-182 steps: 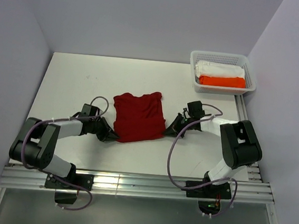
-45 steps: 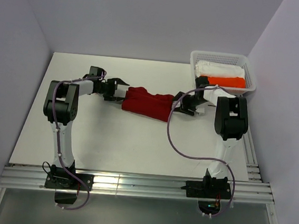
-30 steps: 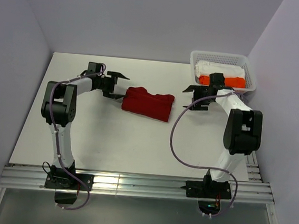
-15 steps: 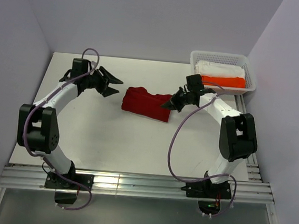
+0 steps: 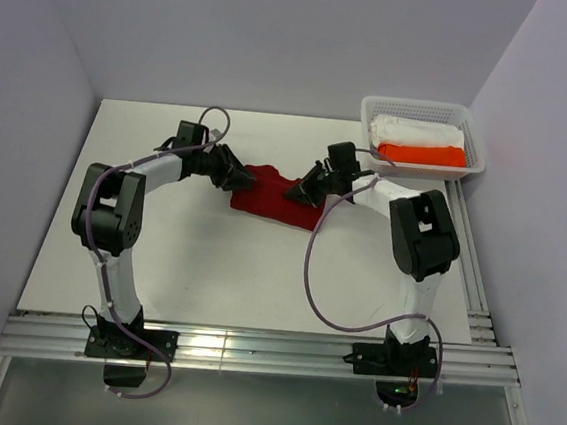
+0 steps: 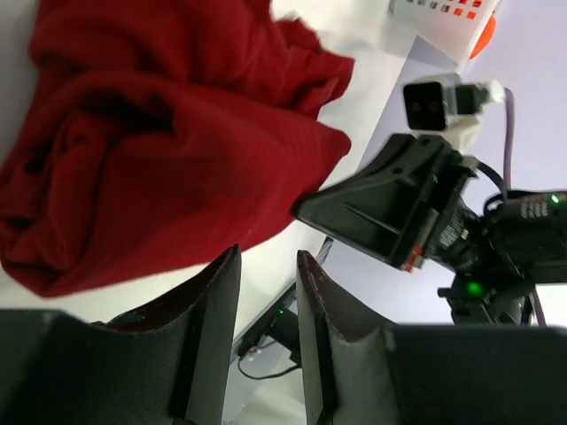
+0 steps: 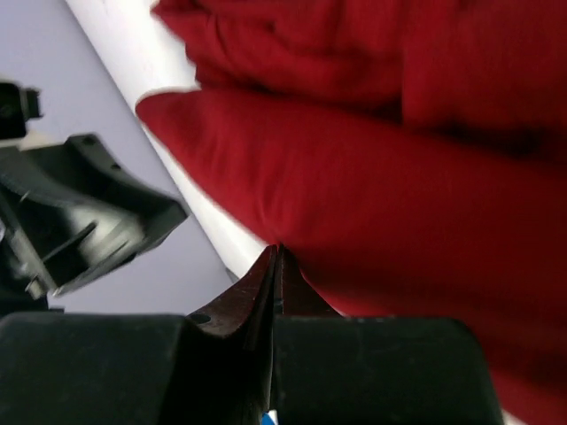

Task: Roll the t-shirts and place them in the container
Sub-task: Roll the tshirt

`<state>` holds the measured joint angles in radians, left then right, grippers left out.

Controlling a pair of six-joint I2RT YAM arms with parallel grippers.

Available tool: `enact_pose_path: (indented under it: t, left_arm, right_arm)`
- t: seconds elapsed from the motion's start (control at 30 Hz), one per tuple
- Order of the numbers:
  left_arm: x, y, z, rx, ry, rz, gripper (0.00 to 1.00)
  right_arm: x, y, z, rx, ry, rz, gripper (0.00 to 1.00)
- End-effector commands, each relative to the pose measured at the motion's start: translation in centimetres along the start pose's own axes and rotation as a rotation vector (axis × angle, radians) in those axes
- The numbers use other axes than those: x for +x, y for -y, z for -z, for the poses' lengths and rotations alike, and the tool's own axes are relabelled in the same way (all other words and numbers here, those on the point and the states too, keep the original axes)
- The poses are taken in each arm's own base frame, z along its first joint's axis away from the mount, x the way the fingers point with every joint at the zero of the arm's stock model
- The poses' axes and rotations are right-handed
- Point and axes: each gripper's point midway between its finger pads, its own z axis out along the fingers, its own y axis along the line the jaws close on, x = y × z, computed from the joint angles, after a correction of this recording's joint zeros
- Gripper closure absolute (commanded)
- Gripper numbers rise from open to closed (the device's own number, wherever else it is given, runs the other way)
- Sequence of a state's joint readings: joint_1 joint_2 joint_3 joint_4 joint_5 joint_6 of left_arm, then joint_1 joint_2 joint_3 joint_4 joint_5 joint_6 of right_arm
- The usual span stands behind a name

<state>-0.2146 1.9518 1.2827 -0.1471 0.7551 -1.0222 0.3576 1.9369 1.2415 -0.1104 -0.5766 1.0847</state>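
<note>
One dark red t-shirt lies folded into a thick bundle at the middle back of the white table. My left gripper is at the bundle's left end. In the left wrist view its fingers stand a narrow gap apart with only table between them, and the t-shirt lies just past the tips. My right gripper is over the bundle's right part. Its jaws are pressed shut, and the tips are above the edge of the red cloth.
A white mesh basket stands at the back right corner, holding a white bundle and a bright orange bundle. Purple cables loop from both arms over the table. The two grippers face each other closely across the bundle.
Both arms swung in from beside the t-shirt to its two ends. The left jaws narrowed from wide apart. The right jaws closed and stayed shut.
</note>
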Motion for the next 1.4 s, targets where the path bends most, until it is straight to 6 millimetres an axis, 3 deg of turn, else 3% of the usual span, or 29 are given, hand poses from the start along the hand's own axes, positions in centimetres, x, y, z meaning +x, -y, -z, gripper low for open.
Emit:
enact_pose_path:
  t: [0.0, 0.13, 0.37, 0.57, 0.7, 0.9, 0.97, 1.0, 1.03, 1.1, 1.13, 1.2, 1.23, 1.3, 1.37]
  left_arm:
    - [-1.4, 3.5, 0.5, 0.091, 0.023, -0.133, 0.64]
    - [-2.1, 2.6, -0.8, 0.095, 0.009, -0.103, 0.64]
    - [-3.2, -2.4, -4.3, 0.011, -0.021, -0.035, 0.67]
    - [-4.6, -4.3, -6.2, -0.029, -0.019, 0.003, 0.69]
    - [-4.8, -5.3, -6.9, -0.050, -0.030, 0.023, 0.69]
    - [-4.7, -6.6, -6.9, -0.117, -0.031, 0.032, 0.69]
    - [-4.2, -7.5, -6.4, -0.170, -0.035, 0.033, 0.70]
    - [-3.9, -7.9, -6.1, -0.190, -0.036, 0.037, 0.70]
    - [-3.2, -8.6, -5.7, -0.214, -0.046, 0.042, 0.70]
    - [-2.3, -8.7, -4.8, -0.235, -0.049, 0.042, 0.71]
    - [-1.1, -9.0, -4.1, -0.254, -0.055, 0.034, 0.70]
    - [0.6, -9.4, -3.3, -0.289, -0.072, 0.026, 0.70]
    - [1.9, -9.6, -2.6, -0.300, -0.082, 0.024, 0.71]
    - [4.8, -10.7, -2.0, -0.350, -0.116, 0.021, 0.71]
    - [6.5, -10.0, -0.9, -0.355, -0.117, -0.004, 0.71]
  right_arm:
    - [-2.3, -3.2, -1.0, -0.090, 0.058, 0.036, 1.00]
    - [-3.4, -2.2, -2.8, -0.069, 0.069, -0.025, 1.00]
    - [-5.5, 0.4, -4.5, -0.071, 0.112, -0.106, 1.00]
    - [-7.6, 1.3, -5.7, -0.045, 0.132, -0.088, 1.00]
    - [-8.8, 1.7, -5.9, -0.023, 0.155, -0.086, 1.00]
    - [-9.3, 4.9, -6.2, 0.151, 0.169, -0.089, 1.00]
    - [-8.2, 6.5, -5.8, 0.205, 0.153, -0.096, 1.00]
    - [-7.9, 6.4, -5.3, 0.207, 0.155, -0.090, 1.00]
    - [-6.8, 7.9, -5.0, 0.242, 0.137, -0.095, 1.00]
    - [-5.6, 7.8, -4.2, 0.249, 0.129, -0.074, 1.00]
    - [-4.4, 9.3, -3.9, 0.278, 0.109, -0.075, 1.00]
    - [-2.6, 9.0, -3.1, 0.273, 0.093, -0.045, 1.00]
    - [-1.3, 10.2, -2.9, 0.296, 0.074, -0.038, 1.00]
    - [1.1, 10.8, -2.1, 0.311, 0.045, -0.004, 1.00]
    - [2.9, 11.1, -1.6, 0.319, 0.024, 0.017, 1.00]
